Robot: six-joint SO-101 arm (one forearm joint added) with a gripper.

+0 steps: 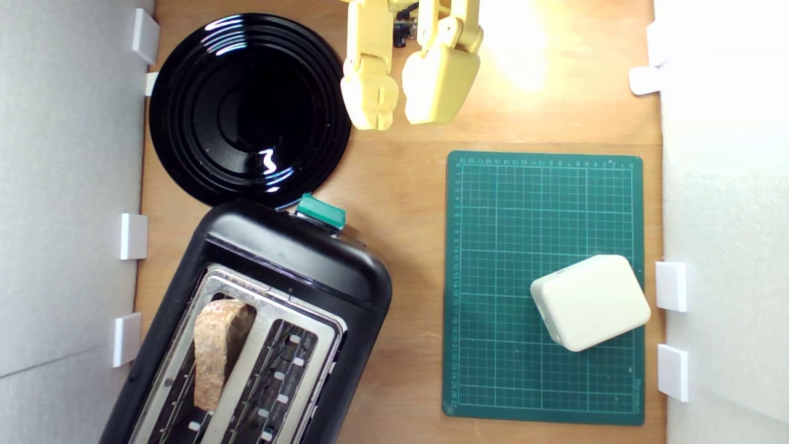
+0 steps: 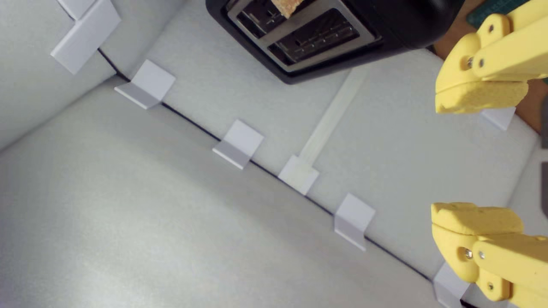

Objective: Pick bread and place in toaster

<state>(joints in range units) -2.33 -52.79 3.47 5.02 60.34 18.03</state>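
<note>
Yellow gripper [image 2: 479,156] fills the wrist view's near field, jaws spread wide, nothing between them; beyond it the toaster [image 2: 385,25] shows a bread [image 2: 287,6] corner poking from one slot. Exterior view: gripper [image 1: 399,105] moving beside the black plate [image 1: 246,105], well apart from the toaster [image 1: 290,253]. Bread [image 1: 216,345] stands on edge in the slot nearer the exterior view's left, crust up; placement looks done. Judged light, crumbly, soft crumb, firmer crust: pinch across the faces near the crust. White block [image 1: 590,302] sits on the green mat [image 1: 493,246].
</note>
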